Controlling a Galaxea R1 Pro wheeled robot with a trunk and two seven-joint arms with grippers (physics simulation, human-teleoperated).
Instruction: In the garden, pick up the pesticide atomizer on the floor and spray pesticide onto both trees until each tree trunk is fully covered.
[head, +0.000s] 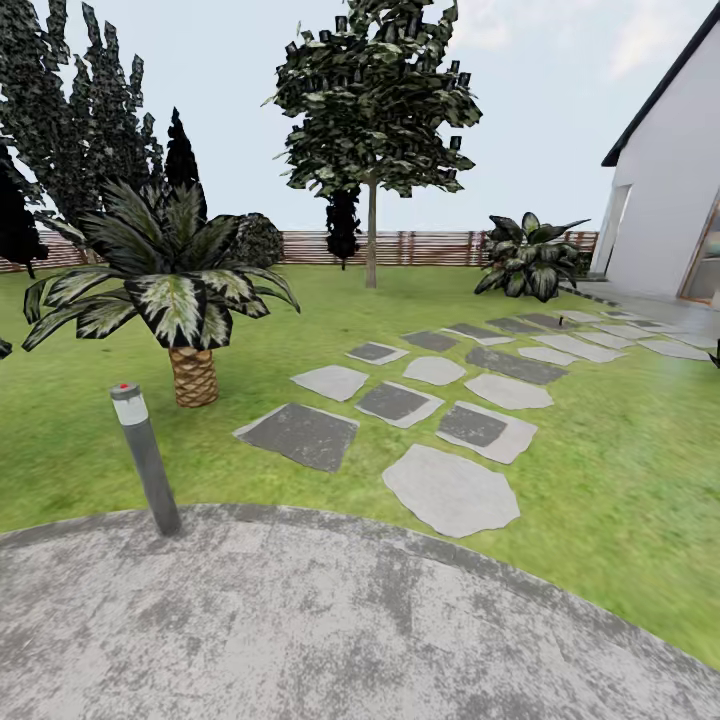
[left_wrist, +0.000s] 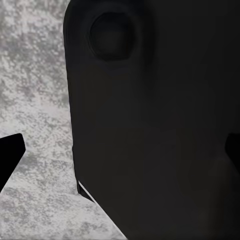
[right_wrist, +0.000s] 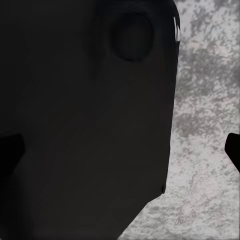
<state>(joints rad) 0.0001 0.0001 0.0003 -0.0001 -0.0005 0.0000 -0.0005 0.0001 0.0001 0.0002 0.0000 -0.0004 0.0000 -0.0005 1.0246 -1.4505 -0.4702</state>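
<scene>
Grey paving (head: 330, 620) borders open grass (head: 620, 500) beside stepping stones (head: 450, 490).

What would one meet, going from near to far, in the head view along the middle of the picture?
Grey paved circle → stepping stones → grass lawn → tree → wooden fence.

Bollard lamp (head: 145, 460) at paved circle (head: 300, 620) edge; palm (head: 180, 290) behind.
</scene>
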